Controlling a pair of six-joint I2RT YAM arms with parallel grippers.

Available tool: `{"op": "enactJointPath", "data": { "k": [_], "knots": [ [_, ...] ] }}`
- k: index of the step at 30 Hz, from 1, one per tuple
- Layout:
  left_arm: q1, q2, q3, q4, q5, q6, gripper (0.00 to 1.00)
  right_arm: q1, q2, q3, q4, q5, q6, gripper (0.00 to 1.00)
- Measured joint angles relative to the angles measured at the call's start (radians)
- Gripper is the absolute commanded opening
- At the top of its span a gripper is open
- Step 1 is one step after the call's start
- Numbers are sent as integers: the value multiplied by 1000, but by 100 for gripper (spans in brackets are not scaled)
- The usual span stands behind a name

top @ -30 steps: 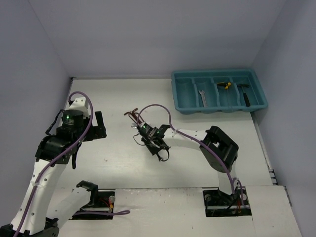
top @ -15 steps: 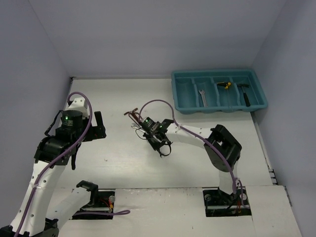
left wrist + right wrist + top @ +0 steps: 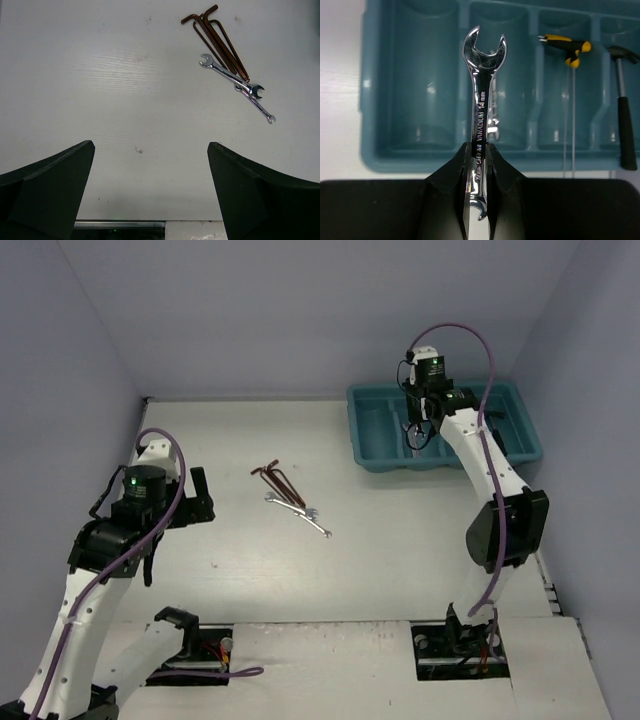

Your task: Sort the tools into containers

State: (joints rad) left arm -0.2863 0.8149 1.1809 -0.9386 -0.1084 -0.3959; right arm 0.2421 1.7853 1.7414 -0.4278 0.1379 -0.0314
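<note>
Right wrist: shiny slvr open-end wrench (image 3: 481, 100)

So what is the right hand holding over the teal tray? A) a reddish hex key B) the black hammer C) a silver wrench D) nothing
C: the right wrist view shows the right hand shut on a silver wrench above the tray, while the hammer lies in the tray and the hex keys lie on the table.

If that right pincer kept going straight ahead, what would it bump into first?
Probably the tray: the right pincer grips a wrench aimed at its second slot from the left, where another wrench lies. Depth is unclear.
</note>
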Motion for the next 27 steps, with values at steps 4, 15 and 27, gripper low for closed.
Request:
{"op": "enactJointPath", "data": {
  "k": [4,15,27],
  "knots": [
    [0,-7,0,0,7,-6,95,-88,176,135,2,-24,-54,2],
    [0,-12,0,0,14,-14,95,-156,462,277,-14,-73,-108,36],
    [0,8,0,0,23,-12,95,176,6,-86,30,-171,-163,35]
  ]
}}
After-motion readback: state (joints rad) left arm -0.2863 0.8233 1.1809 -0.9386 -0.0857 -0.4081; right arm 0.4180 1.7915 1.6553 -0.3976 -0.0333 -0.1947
